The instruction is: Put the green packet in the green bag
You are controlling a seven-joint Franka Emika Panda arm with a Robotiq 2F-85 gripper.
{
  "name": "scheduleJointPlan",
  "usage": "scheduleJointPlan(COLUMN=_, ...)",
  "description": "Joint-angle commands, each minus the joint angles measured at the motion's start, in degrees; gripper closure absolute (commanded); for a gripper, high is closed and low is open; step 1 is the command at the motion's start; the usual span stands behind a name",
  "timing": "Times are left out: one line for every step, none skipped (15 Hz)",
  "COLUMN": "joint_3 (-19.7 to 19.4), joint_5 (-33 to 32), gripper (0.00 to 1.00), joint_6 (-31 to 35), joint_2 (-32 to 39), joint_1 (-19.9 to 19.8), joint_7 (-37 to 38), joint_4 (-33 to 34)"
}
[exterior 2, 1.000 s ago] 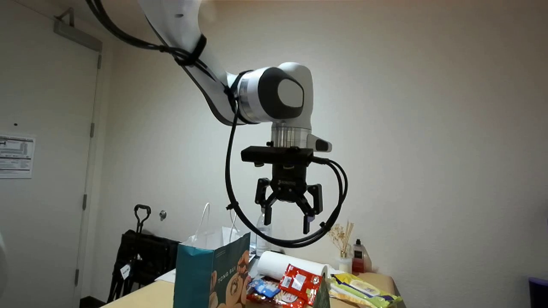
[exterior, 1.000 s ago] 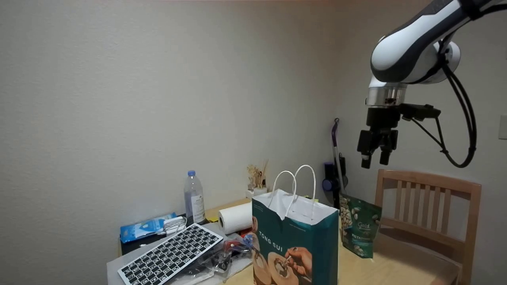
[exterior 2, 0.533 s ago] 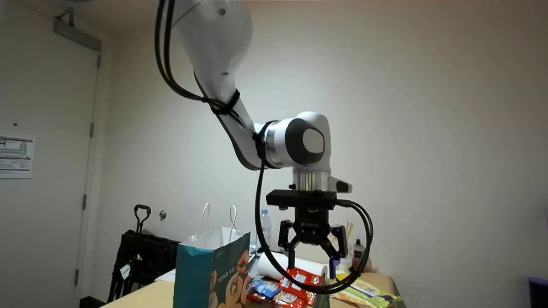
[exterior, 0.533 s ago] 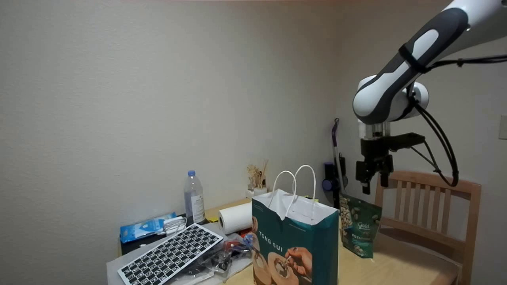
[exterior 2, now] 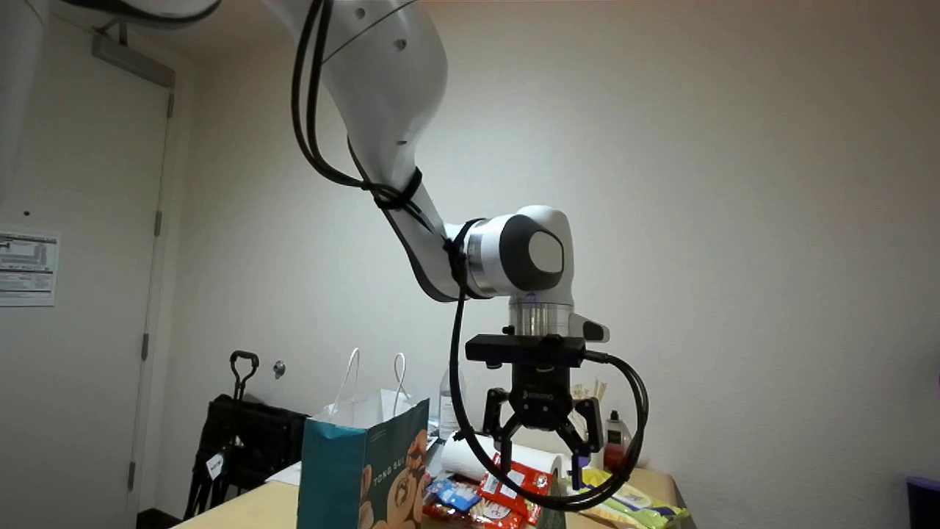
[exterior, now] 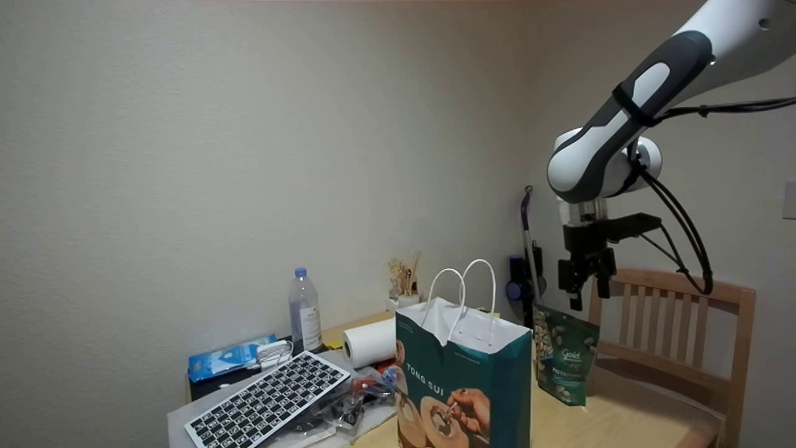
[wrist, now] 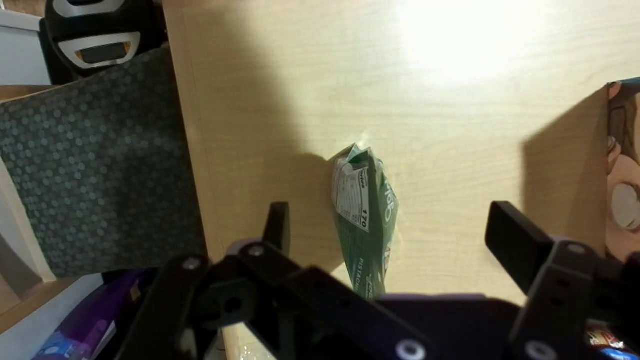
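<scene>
Pincer (exterior: pixel 590 299) lower, nearer the green packet (exterior: pixel 567 356)

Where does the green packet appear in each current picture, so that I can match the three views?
In an exterior view: the green packet stands right of the green bag.
In an exterior view: the packet, apparently, as a dark green strip at the bottom edge.
In the wrist view: the packet, near the middle, partly hidden by the claw.
Shared landmark: the bag, at the right edge in the wrist view.
</scene>
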Motion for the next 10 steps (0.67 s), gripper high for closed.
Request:
scheduleJointPlan(joint_3=1.5, joint_5=0.4, gripper=0.0, joint_6=-1.5, joint_2=4.1, joint_1=-1.0, joint_7=-2.2, joint_4=3.1)
scheduleJointPlan(joint_3=1.8, joint_5=0.3, gripper=0.0, joint_6=-1.9, joint_2=5.2, joint_1=-0.9, joint_7=-2.4, joint_4=3.8)
scheduleJointPlan(joint_3=2.3, joint_5=-0.6, gripper=0.0, joint_6=-2.6, joint_2=7.2, joint_1=-0.6, joint_7=-2.1, joint_4=5.4)
scheduleJointPlan(joint_3=2.7, joint_5=-1.0, gripper=0.0, joint_6=-3.3, joint_2=8.6, joint_1=-0.5, joint_7=-2.0, joint_4=6.5)
scheduleJointPlan(joint_3=3.3, joint_5=-1.5, gripper=0.0, joint_6=-4.2, joint_2=10.4, joint_1=-0.3, joint_7=-1.5, joint_4=8.1)
scheduleJointPlan(joint_3=3.8, joint_5=-2.1, gripper=0.0, joint_6=-4.9, joint_2=11.9, joint_1=-0.2, joint_7=-1.4, joint_4=9.4)
scheduleJointPlan(joint_3=4.3, joint_5=-2.3, gripper=0.23, joint_6=-5.9, joint_2=13.5, joint_1=-0.1, joint_7=-1.7, joint_4=10.8)
scheduleJointPlan(joint_3=4.7, joint_5=-2.6, gripper=0.27, joint_6=-6.9, joint_2=15.0, joint_1=-0.2, joint_7=-1.8, joint_4=12.1)
scheduleJointPlan(joint_3=5.1, joint_5=-2.9, gripper=0.33, joint_6=-7.7, joint_2=16.3, joint_1=-0.1, joint_7=-1.7, joint_4=13.3)
scheduleJointPlan(joint_3=5.3, joint_5=-3.3, gripper=0.41, joint_6=-8.3, joint_2=17.4, joint_1=-0.1, joint_7=-1.5, joint_4=14.4)
